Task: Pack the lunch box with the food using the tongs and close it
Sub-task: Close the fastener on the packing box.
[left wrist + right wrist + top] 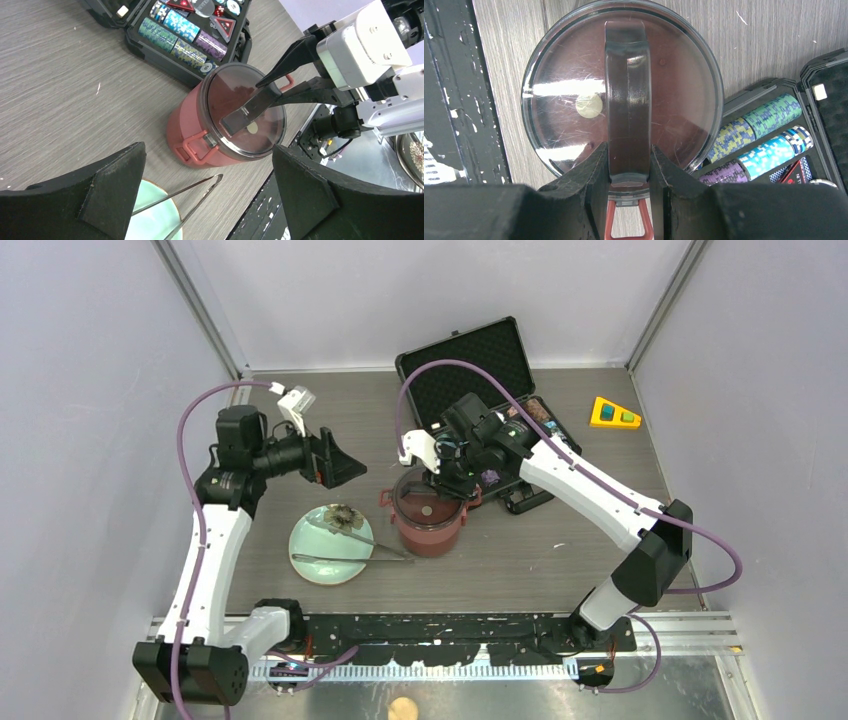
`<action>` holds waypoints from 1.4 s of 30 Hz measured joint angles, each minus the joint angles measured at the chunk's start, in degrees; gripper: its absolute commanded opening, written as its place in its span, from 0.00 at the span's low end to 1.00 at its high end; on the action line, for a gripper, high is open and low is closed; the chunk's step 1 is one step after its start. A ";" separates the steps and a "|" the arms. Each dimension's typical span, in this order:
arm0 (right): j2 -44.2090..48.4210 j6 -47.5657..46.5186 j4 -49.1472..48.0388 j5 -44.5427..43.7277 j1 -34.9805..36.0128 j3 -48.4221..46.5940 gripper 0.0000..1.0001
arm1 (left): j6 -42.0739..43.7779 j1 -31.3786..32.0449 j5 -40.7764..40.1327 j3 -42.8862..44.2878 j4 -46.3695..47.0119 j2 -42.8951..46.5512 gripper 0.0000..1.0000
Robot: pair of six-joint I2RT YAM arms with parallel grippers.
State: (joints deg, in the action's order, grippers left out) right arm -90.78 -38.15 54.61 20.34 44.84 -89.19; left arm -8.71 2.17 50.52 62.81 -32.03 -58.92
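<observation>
The maroon lunch box stands mid-table with its dark translucent top lid lying on it. My right gripper is shut on the lid's flat handle strap, seen from the side in the left wrist view. A red side clip hangs at the box's wall. The silver tongs lie across the pale green plate, joined end toward the box. A small brownish piece of food sits on the plate's far side. My left gripper hovers open above the table, left of the box, holding nothing.
An open black case of poker chips lies right behind the lunch box, its chip rows close to the lid. A yellow wedge with coloured buttons sits at the back right. The black base rail runs along the near edge.
</observation>
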 measured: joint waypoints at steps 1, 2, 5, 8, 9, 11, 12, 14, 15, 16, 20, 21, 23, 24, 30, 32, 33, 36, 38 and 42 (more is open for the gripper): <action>0.00 0.09 0.00 0.00 0.00 0.00 0.00 | 0.50 0.09 -0.26 0.17 -0.42 -0.13 1.00; -0.02 0.15 0.00 0.00 0.02 0.00 0.01 | 1.22 0.20 -0.59 0.50 -1.16 -0.33 0.99; -0.02 0.31 0.00 0.00 0.02 0.02 0.00 | 3.91 0.83 -2.25 1.53 -3.21 -1.40 0.93; -0.02 0.39 0.00 0.00 0.00 0.02 0.01 | 7.28 1.88 -4.70 1.51 -4.83 -2.25 0.74; -0.02 0.39 0.00 0.00 0.02 0.04 0.01 | 8.41 2.43 -5.62 1.29 -5.18 -2.38 0.69; -0.02 0.39 0.00 0.00 0.00 0.04 0.01 | 10.84 3.87 -7.39 0.35 -5.60 -2.51 0.59; -0.02 0.39 0.00 -0.02 0.00 0.04 0.00 | 12.24 5.01 -8.66 -0.28 -5.73 -2.64 0.55; -0.09 0.39 0.00 -0.02 0.00 0.04 0.00 | 14.08 7.45 -10.91 -1.36 -6.01 -3.28 0.51; -0.09 0.39 0.00 -0.02 0.02 0.04 0.00 | 15.06 9.07 -12.39 -1.92 -6.01 -3.93 0.49; -0.11 0.37 0.00 -0.02 0.02 0.04 0.00 | 15.65 10.47 -13.62 -2.36 -5.99 -4.61 0.47; -0.11 0.35 0.02 -0.02 0.02 0.04 0.00 | 17.31 15.17 -18.69 -3.63 -5.77 -8.09 0.36; -0.11 0.35 0.02 -0.02 0.02 0.04 0.01 | 17.57 15.78 -19.65 -3.78 -5.66 -8.85 0.34; -0.13 0.33 0.02 -0.02 0.02 0.04 0.01 | 17.88 16.83 -21.40 -3.82 -5.38 -10.62 0.30; -0.22 0.31 0.02 -0.02 0.00 0.04 0.01 | 17.90 17.07 -22.05 -3.82 -5.18 -11.56 0.30; -0.24 0.22 0.04 0.02 0.00 0.04 0.00 | 17.64 19.56 -23.50 -3.82 -4.68 -15.74 0.26; -0.26 0.11 0.04 0.04 0.00 0.04 0.00 | 17.18 21.18 -23.34 -3.82 -4.50 -16.33 0.24; -0.26 0.04 0.07 0.04 0.00 0.04 0.01 | 16.87 21.86 -23.19 -3.82 -4.44 -16.59 0.24; -0.35 -0.04 0.07 0.07 0.00 0.04 0.01 | 16.17 22.18 -23.15 -3.82 -4.46 -17.29 0.23; -0.35 -0.09 0.09 0.09 0.00 0.04 0.01 | 15.45 22.47 -23.54 -3.82 -4.48 -17.99 0.23; -0.37 -0.11 0.09 0.11 0.00 0.09 0.01 | 13.14 22.58 -23.58 -5.01 -3.32 -18.71 0.21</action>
State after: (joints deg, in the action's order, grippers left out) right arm -91.15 -38.26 54.70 20.45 44.84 -89.10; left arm 4.43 24.75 26.94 57.80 -35.35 -77.62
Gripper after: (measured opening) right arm 0.356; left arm 0.222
